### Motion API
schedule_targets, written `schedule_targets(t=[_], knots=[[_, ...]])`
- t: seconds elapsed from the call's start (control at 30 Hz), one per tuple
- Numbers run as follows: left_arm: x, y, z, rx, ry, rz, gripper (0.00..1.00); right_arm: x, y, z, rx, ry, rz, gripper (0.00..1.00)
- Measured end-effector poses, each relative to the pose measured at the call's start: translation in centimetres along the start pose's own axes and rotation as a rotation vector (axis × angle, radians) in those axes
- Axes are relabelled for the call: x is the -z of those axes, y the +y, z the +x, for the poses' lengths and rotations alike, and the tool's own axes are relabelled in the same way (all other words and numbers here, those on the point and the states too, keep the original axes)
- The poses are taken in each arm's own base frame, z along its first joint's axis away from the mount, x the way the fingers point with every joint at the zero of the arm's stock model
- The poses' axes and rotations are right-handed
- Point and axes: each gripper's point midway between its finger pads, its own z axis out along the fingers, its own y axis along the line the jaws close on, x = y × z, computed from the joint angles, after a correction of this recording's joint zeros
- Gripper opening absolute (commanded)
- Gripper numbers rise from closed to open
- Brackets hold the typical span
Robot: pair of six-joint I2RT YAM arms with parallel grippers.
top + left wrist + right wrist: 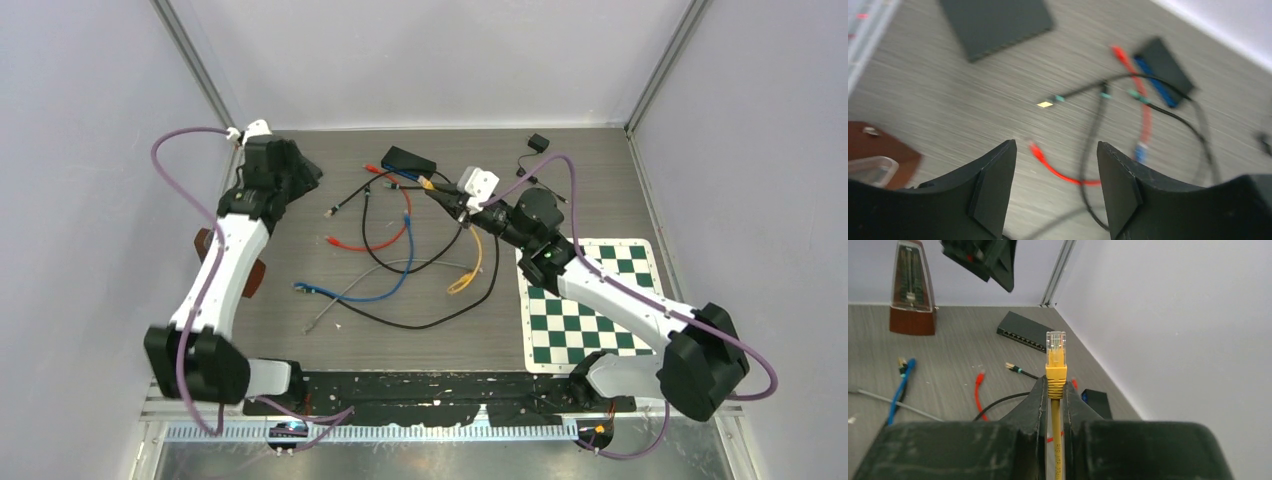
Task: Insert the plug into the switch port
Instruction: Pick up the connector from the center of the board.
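My right gripper (1056,386) is shut on a yellow cable just behind its boot. The clear plug (1056,346) sticks up past the fingertips, held in the air. In the top view this gripper (447,199) hovers over the cable tangle. The switch (1024,332), a flat black box with a row of ports, lies on the table beyond the plug, below my left gripper. In the left wrist view the switch (998,22) is at the top edge. My left gripper (1055,165) is open and empty above a red cable (1058,170); in the top view it (300,180) covers the switch.
A small black box (408,158) with a blue side sits at the back. Black, red, blue, grey and yellow cables (400,270) sprawl mid-table. A brown metronome (912,290) stands at the left. A chessboard mat (590,300) lies at the right.
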Motion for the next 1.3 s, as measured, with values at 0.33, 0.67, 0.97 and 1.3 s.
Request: schedule_targets(t=[0.33,0.67,0.97,1.3], knots=[[-13.4,8.3,-1.5,-0.074,0.059,-0.431,0.56,2.4,0.6,-2.1,-0.312,0.025,0.041,0.05],[-23.3,11.9,-3.0,0.088,0.03,-0.496,0.54,2.5,1.6,-2.4,-0.453,0.022,0.017,0.05],[-28.6,14.3,-5.4,0.236,-0.004,-0.447,0.51,1.8,1.8,-1.6,-0.443,-0.008,0.014,0.05],[-32.0,15.4,-4.3,0.477,0.019,-0.31,0.47,1.4,1.3,-2.1,-0.422,-0.055,0.027,0.05]])
